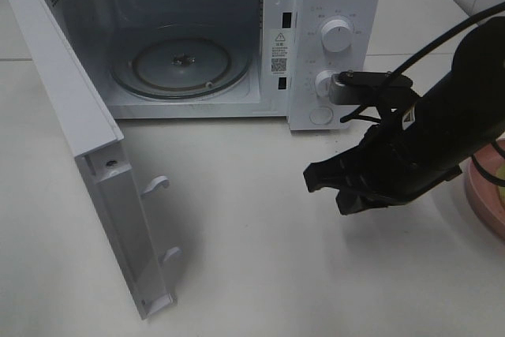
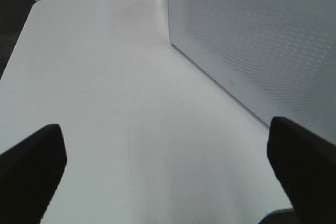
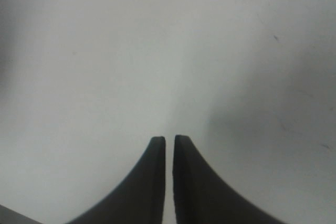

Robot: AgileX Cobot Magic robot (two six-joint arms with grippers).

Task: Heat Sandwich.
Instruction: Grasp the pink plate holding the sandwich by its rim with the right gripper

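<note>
The sandwich is out of view in every frame. A white microwave (image 1: 335,5) stands at the back of the table, its door (image 1: 79,108) swung wide to the left and its glass turntable (image 1: 180,61) bare. My right gripper (image 1: 327,187) hovers over the table in front of the microwave's control panel. In the right wrist view (image 3: 169,139) its fingers stand almost together with only a sliver between them, holding nothing. My left gripper (image 2: 168,171) is spread wide and empty above the white table, beside a meshed white panel (image 2: 252,45) of the microwave.
A round pink plate (image 1: 488,199) sits at the right edge, largely behind my right arm. Two knobs (image 1: 337,37) are on the microwave's front. The open door juts toward the table's front left. White tabletop (image 1: 252,274) lies in front of the oven.
</note>
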